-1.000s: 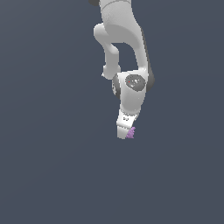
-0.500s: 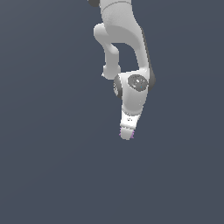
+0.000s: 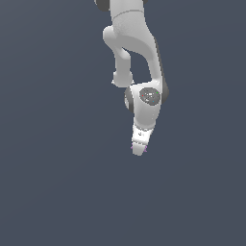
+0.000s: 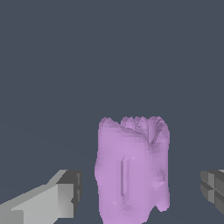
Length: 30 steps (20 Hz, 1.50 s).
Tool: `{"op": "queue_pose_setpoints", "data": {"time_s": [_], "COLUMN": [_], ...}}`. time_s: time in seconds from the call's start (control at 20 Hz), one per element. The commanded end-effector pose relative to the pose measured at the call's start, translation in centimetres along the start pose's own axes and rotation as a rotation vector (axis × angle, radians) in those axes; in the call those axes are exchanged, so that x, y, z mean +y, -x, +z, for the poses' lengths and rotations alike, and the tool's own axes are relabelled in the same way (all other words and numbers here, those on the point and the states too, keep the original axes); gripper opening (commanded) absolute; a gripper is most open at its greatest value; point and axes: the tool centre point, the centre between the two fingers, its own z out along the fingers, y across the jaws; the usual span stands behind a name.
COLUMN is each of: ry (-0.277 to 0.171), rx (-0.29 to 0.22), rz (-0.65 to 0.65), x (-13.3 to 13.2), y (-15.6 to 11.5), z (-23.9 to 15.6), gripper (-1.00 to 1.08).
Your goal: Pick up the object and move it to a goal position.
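Note:
The object (image 4: 131, 170) is a small light-purple lumpy block with a bumpy surface. In the wrist view it stands between my two fingers (image 4: 61, 199), with a gap on each side and neither pad touching it. My gripper (image 4: 141, 190) is open around it. In the exterior view the white gripper (image 3: 138, 150) points down and covers the object (image 3: 132, 147). Only thin purple slivers show at the sides of the fingertips.
The floor is a plain dark grey-blue surface (image 3: 57, 182) in both views. The white arm (image 3: 129, 43) comes down from the top of the exterior view. No other objects and no goal marker show.
The gripper has shifted over the object. One second ago the purple object showed beside the fingertips; now it is almost fully hidden under them.

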Motion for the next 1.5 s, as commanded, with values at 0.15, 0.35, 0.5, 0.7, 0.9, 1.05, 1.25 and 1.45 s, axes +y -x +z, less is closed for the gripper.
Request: {"op": "queue_pose_setpoints", "data": {"time_s": [0.15, 0.35, 0.5, 0.7, 0.9, 1.05, 1.25, 1.45], "ry": [-0.001, -0.001, -0.001, -0.001, 0.001, 0.001, 0.001, 0.0], "rx": [0.0, 0.0, 0.0, 0.0, 0.0, 0.0, 0.0, 0.0], "rz": [-0.002, -0.002, -0.002, -0.002, -0.002, -0.002, -0.002, -0.003], "x": [-0.1, 0.0, 0.0, 0.0, 0.0, 0.2, 1.0, 2.3], "y": [0.0, 0.0, 0.0, 0.0, 0.0, 0.2, 1.2, 3.0], "z": [2.5, 2.9, 2.9, 2.9, 2.8, 2.6, 1.5, -0.5], "gripper": [1.0, 1.0, -1.0, -1.0, -1.0, -1.0, -1.0, -1.0]}}
